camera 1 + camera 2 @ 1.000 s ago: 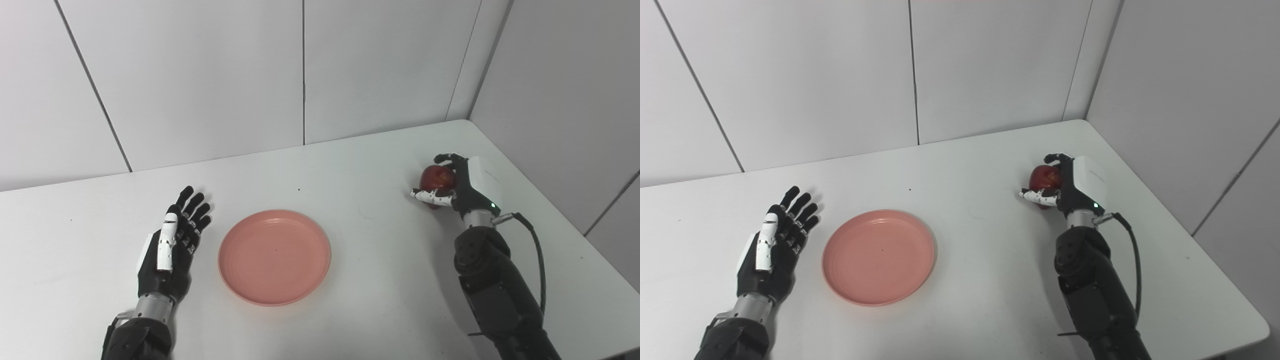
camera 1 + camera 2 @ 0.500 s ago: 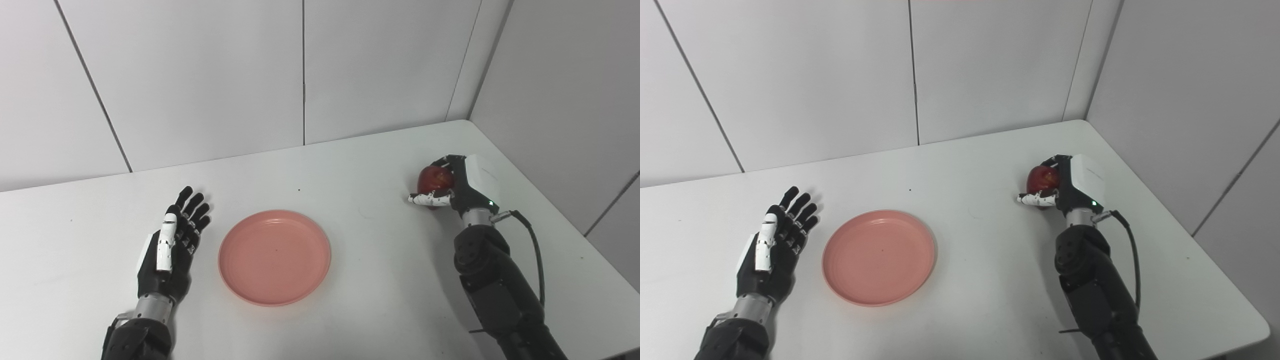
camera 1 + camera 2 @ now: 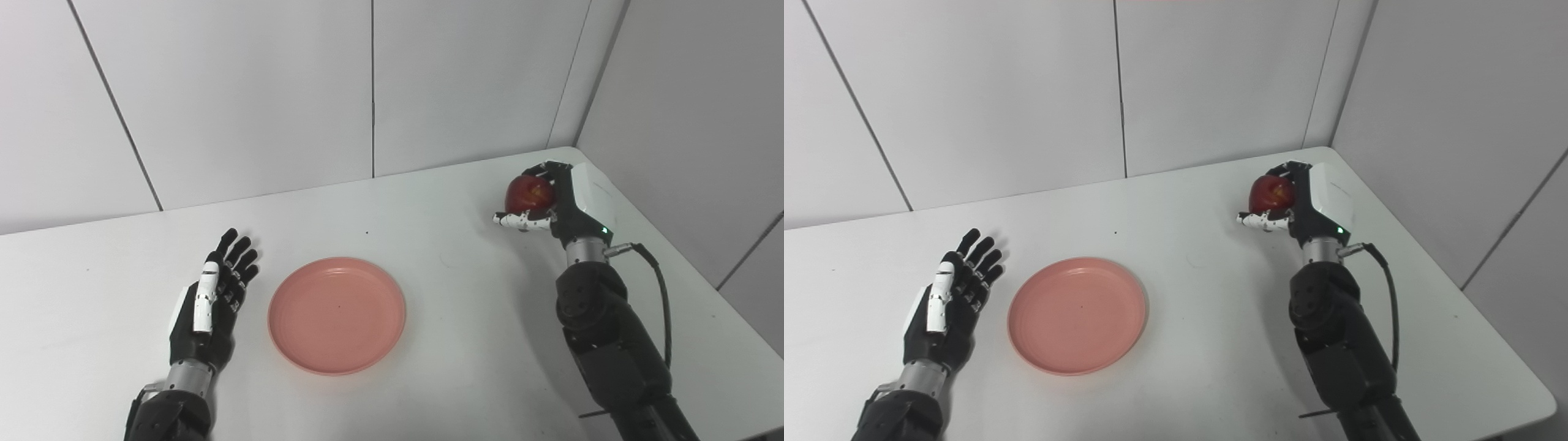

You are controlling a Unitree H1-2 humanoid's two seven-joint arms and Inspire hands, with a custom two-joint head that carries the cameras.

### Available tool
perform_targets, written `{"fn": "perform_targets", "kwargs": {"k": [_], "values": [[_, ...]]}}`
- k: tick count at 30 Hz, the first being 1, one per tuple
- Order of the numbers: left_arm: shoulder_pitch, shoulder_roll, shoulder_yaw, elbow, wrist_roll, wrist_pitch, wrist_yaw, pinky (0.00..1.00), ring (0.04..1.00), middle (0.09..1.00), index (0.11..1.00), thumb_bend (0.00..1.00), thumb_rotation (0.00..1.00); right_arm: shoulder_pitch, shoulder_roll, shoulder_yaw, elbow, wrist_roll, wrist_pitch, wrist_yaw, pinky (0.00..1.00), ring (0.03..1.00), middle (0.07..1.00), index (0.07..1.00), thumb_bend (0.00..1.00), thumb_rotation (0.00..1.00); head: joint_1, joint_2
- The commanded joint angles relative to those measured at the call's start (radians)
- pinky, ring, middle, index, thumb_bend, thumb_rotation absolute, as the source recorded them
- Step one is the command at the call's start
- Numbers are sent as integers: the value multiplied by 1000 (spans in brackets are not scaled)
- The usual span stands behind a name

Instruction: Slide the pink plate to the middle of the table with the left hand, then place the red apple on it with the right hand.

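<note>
The pink plate (image 3: 336, 315) lies flat on the white table (image 3: 441, 202), a little left of its middle, with nothing on it. My left hand (image 3: 211, 300) rests open just left of the plate, fingers spread and apart from the rim. At the far right my right hand (image 3: 560, 205) is shut on the red apple (image 3: 529, 193) and holds it lifted above the table, well to the right of the plate.
White wall panels stand behind the table and along its right side, close to the raised right hand. A black cable (image 3: 655, 288) loops off the right forearm. The table's right edge runs diagonally near that arm.
My right hand has lifted the apple off the table and carried it up and slightly left. The left hand and the plate have not moved.
</note>
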Motion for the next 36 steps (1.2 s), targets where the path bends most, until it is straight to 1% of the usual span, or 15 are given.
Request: {"fn": "perform_targets", "kwargs": {"k": [1, 6, 8, 11, 13, 16, 20, 27, 34, 36], "values": [[61, -7, -6, 29, 16, 24, 20, 945, 930, 938, 924, 354, 1000, -47, -18, 4, -61, -26, -23, -3, 275, 348, 437, 516, 528, 0, 29, -1], [63, -20, -15, 29, 36, 15, 32, 939, 930, 936, 921, 356, 1000, -73, 12, 47, -133, -46, 12, 53, 285, 357, 432, 519, 527, 1, 86, -5], [63, -22, -19, 34, 38, 8, 31, 945, 932, 939, 924, 361, 1000, -81, 25, 63, -145, -51, 7, 66, 265, 345, 424, 520, 526, 0, 99, -6], [65, -27, -23, 34, 49, 8, 40, 940, 929, 935, 921, 366, 1000, -97, 53, 96, -144, -66, -18, 70, 261, 343, 422, 522, 525, 0, 122, -7], [65, -31, -25, 36, 51, 7, 44, 938, 928, 934, 919, 366, 1000, -106, 70, 116, -147, -78, -16, 73, 257, 339, 426, 527, 524, 1, 129, -7], [64, -37, -26, 34, 52, 11, 48, 942, 931, 938, 921, 368, 1000, -120, 98, 155, -135, -92, -53, 63, 244, 331, 425, 528, 524, 0, 134, -6], [66, -42, -31, 33, 57, 8, 53, 946, 933, 939, 921, 369, 1000, -134, 125, 195, -117, -96, -85, 60, 244, 334, 424, 529, 524, 1, 153, -4], [64, -60, -34, 37, 63, 6, 68, 939, 927, 934, 920, 374, 1000, -150, 190, 259, -96, -110, -94, 67, 249, 334, 424, 524, 525, 1, 222, -3], [67, -73, -43, 32, 77, 8, 88, 930, 922, 928, 917, 372, 1000, -161, 229, 311, -68, -104, -114, 80, 244, 333, 429, 523, 526, 2, 267, 0], [68, -78, -45, 31, 81, 6, 94, 926, 921, 926, 917, 374, 1000, -162, 240, 324, -68, -106, -108, 86, 246, 335, 429, 523, 526, 1, 281, 3]]}}
